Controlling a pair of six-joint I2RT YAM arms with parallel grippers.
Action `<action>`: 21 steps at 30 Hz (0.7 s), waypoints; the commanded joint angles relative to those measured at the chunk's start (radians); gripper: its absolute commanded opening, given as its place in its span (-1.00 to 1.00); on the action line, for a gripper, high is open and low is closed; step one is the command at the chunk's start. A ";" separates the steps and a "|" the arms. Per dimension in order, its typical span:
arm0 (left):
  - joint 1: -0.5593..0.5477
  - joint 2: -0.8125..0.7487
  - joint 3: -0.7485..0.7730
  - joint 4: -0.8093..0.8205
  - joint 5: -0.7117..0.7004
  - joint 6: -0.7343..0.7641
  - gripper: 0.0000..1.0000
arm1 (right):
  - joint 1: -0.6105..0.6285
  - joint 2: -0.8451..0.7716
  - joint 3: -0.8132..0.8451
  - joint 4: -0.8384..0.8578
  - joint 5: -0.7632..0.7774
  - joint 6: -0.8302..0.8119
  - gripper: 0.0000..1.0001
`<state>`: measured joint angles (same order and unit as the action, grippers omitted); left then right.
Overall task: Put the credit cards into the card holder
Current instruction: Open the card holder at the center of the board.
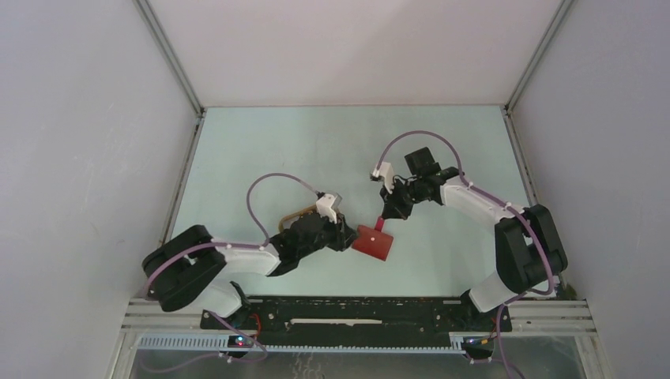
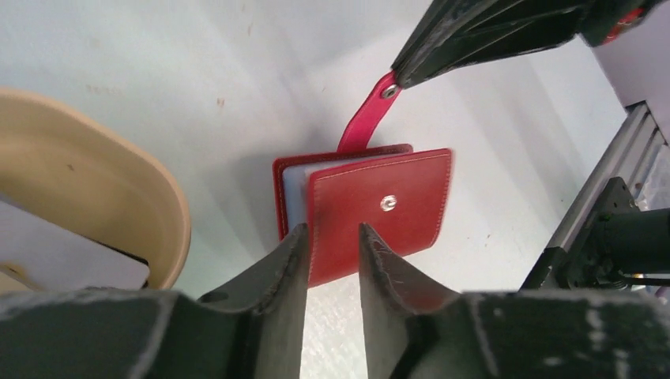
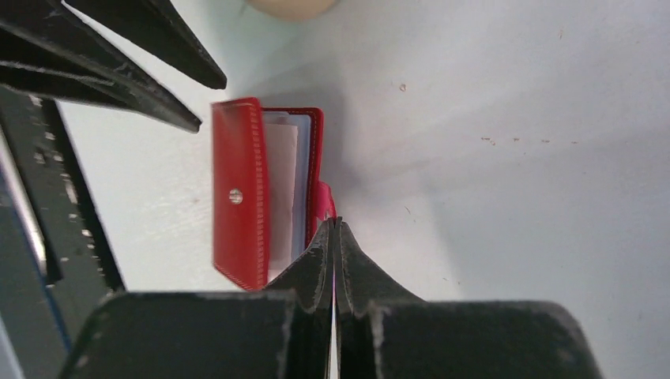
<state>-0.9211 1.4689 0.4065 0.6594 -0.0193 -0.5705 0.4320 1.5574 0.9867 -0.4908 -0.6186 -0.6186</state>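
Red card holder (image 2: 379,209) tab vanishes between right jaws.

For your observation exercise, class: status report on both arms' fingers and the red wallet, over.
Right fingers shut on snap tab of small red folding wallet. Left fingers slightly apart at its front cover. Beige oval tray off to side, nothing blocking.

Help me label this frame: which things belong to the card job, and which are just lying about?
Job: holder, tab pinched by right gripper; pale card in the tray; left gripper, open at the holder.
Lying about: tray.
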 commanded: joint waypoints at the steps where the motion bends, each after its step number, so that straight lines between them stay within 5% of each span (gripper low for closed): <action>1: -0.006 -0.126 -0.030 -0.004 -0.028 0.085 -0.19 | -0.049 -0.052 0.070 -0.069 -0.176 0.060 -1.00; 11: -0.006 -0.349 -0.184 0.030 -0.042 0.025 0.21 | -0.075 -0.133 0.096 -0.331 -0.434 -0.140 -1.00; 21: -0.005 -0.407 -0.215 0.093 0.011 -0.016 0.11 | -0.111 -0.067 0.093 -0.191 -0.226 0.059 -1.00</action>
<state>-0.9211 1.0306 0.1928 0.6785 -0.0307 -0.5610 0.3683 1.4590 1.0435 -0.7708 -0.9611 -0.6838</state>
